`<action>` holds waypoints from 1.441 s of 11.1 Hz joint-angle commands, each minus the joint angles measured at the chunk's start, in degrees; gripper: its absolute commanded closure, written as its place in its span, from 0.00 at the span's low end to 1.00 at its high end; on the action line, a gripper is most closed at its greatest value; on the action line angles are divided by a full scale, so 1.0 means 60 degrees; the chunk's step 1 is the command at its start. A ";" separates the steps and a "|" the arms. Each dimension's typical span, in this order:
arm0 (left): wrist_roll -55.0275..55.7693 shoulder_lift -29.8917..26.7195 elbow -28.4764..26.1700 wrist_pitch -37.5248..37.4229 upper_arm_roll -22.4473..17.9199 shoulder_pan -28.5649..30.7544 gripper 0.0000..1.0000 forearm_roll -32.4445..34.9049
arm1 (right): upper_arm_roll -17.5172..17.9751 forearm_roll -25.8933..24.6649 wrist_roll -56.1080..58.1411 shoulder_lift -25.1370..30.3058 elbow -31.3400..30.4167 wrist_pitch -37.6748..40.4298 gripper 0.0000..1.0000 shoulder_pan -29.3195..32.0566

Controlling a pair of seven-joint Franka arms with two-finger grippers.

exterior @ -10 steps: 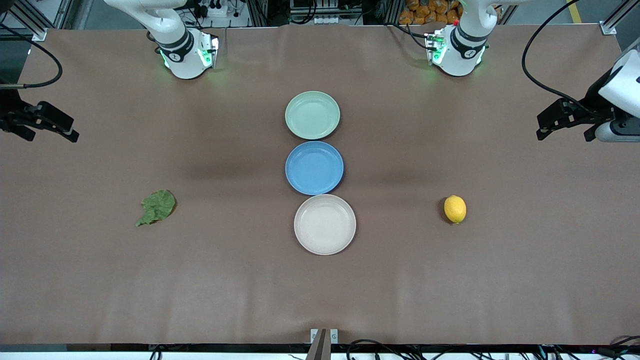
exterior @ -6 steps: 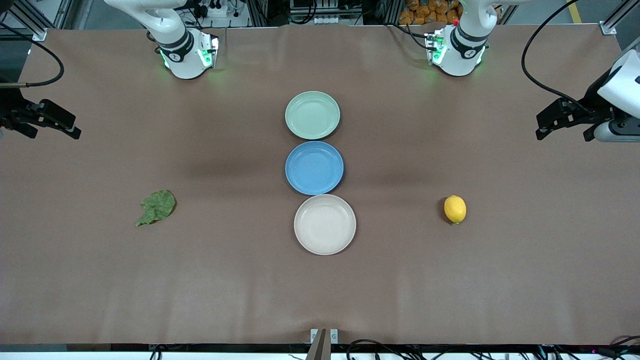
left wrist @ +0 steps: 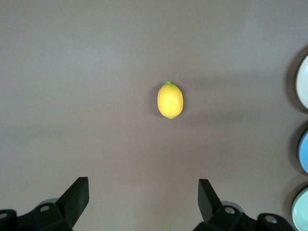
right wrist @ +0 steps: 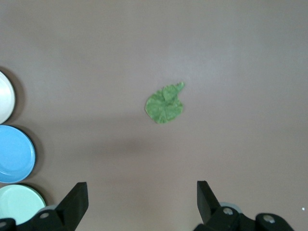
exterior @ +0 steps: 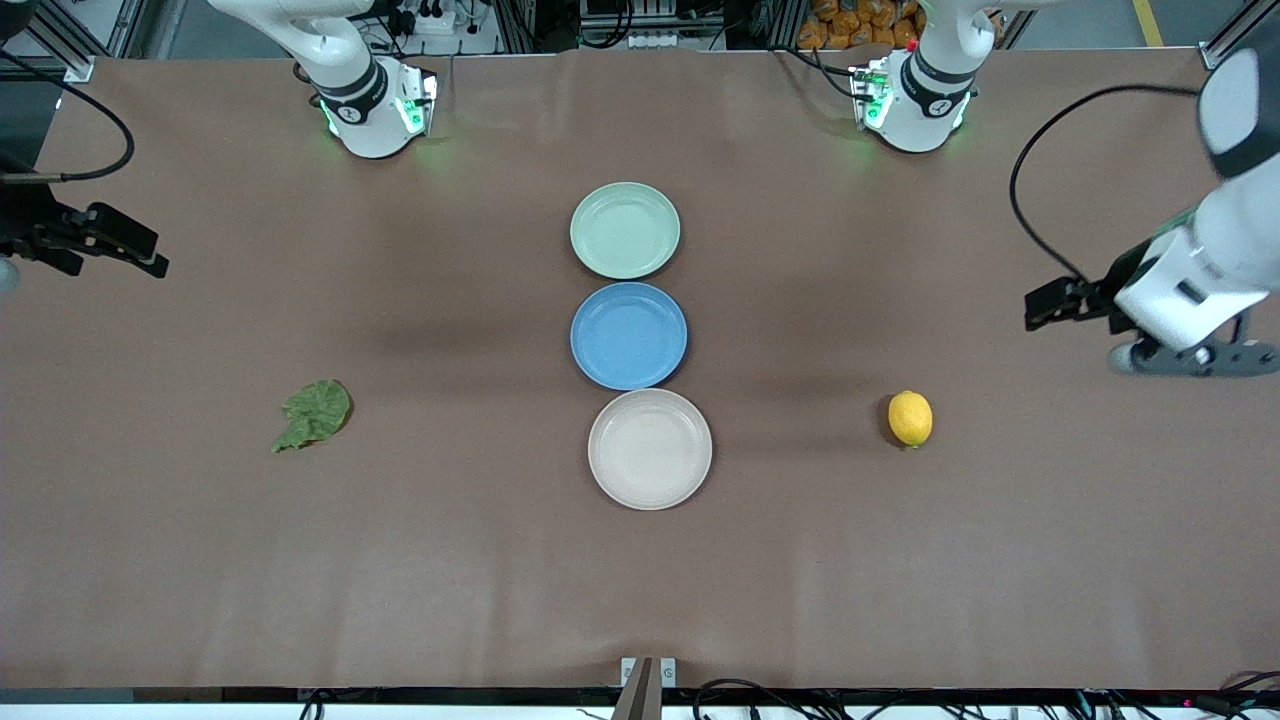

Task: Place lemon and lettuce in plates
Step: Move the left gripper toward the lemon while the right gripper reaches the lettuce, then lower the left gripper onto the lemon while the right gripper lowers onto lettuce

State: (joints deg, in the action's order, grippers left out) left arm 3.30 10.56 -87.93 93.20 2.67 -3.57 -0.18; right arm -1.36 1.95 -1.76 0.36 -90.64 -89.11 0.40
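Note:
The yellow lemon lies on the brown table toward the left arm's end; it also shows in the left wrist view. The dark green lettuce lies flat toward the right arm's end and shows in the right wrist view. The mint green plate and the beige plate sit empty in the table's middle. My left gripper is open and empty, in the air and short of the lemon. My right gripper is open and empty, in the air and short of the lettuce.
A blue plate sits between the mint and beige plates, touching both. The three plates form a row down the table's middle. Both arm bases stand along the edge farthest from the front camera.
My left arm has swung in over the table and come closer to the lemon. My right gripper has crept a little toward the table's middle. Lemon, lettuce and plates have not moved.

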 commanded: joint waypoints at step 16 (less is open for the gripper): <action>0.0737 0.4918 0.0051 0.3099 0.0008 -0.0884 0.00 0.0852 | -0.0052 0.0042 0.0132 -0.4686 -0.3687 -0.8098 0.00 0.0387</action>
State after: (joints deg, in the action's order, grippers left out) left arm 4.65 38.96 -87.37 111.69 2.74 -8.18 4.17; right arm -2.14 1.91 -1.74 -24.73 -111.64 -132.15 2.06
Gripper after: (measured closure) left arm 0.000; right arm 0.000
